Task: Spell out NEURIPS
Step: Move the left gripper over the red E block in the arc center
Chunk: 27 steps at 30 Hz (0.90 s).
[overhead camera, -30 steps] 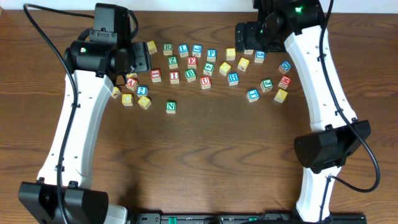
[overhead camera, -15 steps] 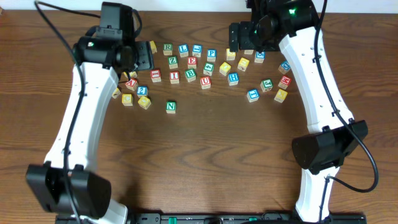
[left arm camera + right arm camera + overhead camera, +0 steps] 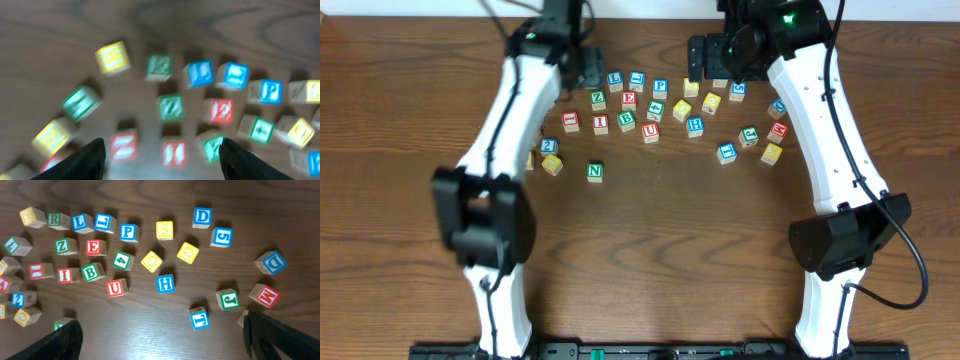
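Observation:
Lettered wooden blocks lie scattered at the back of the table. The green N (image 3: 595,171) sits alone in front of them. The right wrist view shows the red E (image 3: 95,246), red U (image 3: 116,287), green R (image 3: 58,220), red I (image 3: 64,275), blue P (image 3: 128,232) and yellow S (image 3: 164,229). My left gripper (image 3: 582,68) is open and empty above the blocks at the back; its own view is blurred, with the red I (image 3: 174,152) between the fingers (image 3: 161,145). My right gripper (image 3: 161,330) is open and empty, high over the blocks (image 3: 705,55).
Other blocks lie around: green Z (image 3: 62,245), green B (image 3: 91,272), blue H (image 3: 165,283), blue T (image 3: 199,318), green J (image 3: 228,299), red M (image 3: 265,295), blue D (image 3: 202,217). A small cluster of blocks (image 3: 550,155) lies at the left.
My left arm has swung from the left cluster toward the back middle and now hovers over the R and Z blocks. My right arm has barely moved. No block has moved.

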Motion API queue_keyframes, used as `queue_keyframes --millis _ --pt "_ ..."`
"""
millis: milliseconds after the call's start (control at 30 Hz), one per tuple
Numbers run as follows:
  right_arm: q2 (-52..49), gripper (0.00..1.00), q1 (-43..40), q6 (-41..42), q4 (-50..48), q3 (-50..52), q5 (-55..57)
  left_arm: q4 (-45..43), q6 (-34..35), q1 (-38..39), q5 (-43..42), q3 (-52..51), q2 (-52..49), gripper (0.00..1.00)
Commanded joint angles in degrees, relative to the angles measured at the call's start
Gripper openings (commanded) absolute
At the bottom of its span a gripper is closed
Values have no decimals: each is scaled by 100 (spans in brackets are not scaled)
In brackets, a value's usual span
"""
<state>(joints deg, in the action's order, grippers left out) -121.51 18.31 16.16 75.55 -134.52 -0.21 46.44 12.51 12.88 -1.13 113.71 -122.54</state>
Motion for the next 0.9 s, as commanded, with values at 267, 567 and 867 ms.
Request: queue_keyframes --millis 267,567,867 --pt "-39 99 -525 52 188 7 330 -155 343 752 682 1241 -1377 72" --pt "-39 99 -551 55 186 7 330 -262 776 767 675 1241 -1759 65" --pt "-39 99 -551 55 186 7 330 -238 774 772 675 1209 -1956 65"
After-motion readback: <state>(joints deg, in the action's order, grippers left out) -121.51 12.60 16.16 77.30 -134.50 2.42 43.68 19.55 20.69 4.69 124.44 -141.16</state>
